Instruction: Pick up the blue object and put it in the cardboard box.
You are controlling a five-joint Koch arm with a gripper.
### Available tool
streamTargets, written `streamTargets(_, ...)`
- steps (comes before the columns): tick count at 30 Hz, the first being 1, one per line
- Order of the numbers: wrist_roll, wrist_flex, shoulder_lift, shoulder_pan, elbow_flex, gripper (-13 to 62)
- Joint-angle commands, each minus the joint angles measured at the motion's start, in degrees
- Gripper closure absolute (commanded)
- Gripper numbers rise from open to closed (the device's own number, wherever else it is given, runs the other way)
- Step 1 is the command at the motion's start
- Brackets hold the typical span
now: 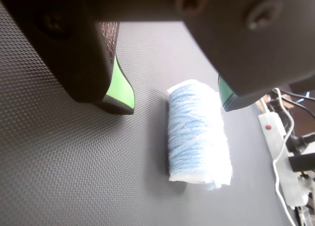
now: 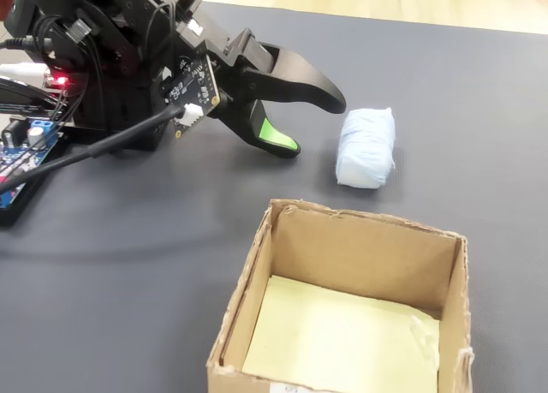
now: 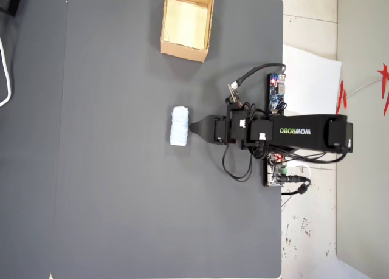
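The blue object point(image 1: 199, 132) is a pale, fuzzy yarn-wound roll lying on the dark surface point(image 1: 74, 177), near the cardboard box point(image 2: 360, 239). The pincer point(image 1: 177, 103), jaws apart, hangs just beside the roll; the arm point(image 3: 304, 132) reads "WOWROBO".

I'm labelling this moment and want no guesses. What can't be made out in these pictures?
- Gripper: overhead view shows only one dark tip, so its opening is unreadable there.
- Blue object: its underside is hidden in every view.
- Cardboard box: its near wall is cut off by the fixed view's bottom edge.
- Power strip: cut off by the wrist view's right edge.
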Motion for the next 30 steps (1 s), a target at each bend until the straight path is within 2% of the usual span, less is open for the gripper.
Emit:
streamTargets(1, 0.5, 6.1, 4.9, 0.0, 2.3, 15.4)
streamTargets(21, 0.9, 5.9, 4.9, -0.7, 2.3, 15.4)
streamTargets(30, 0.4, -3.1, 4.9, -0.6, -1.0, 15.4)
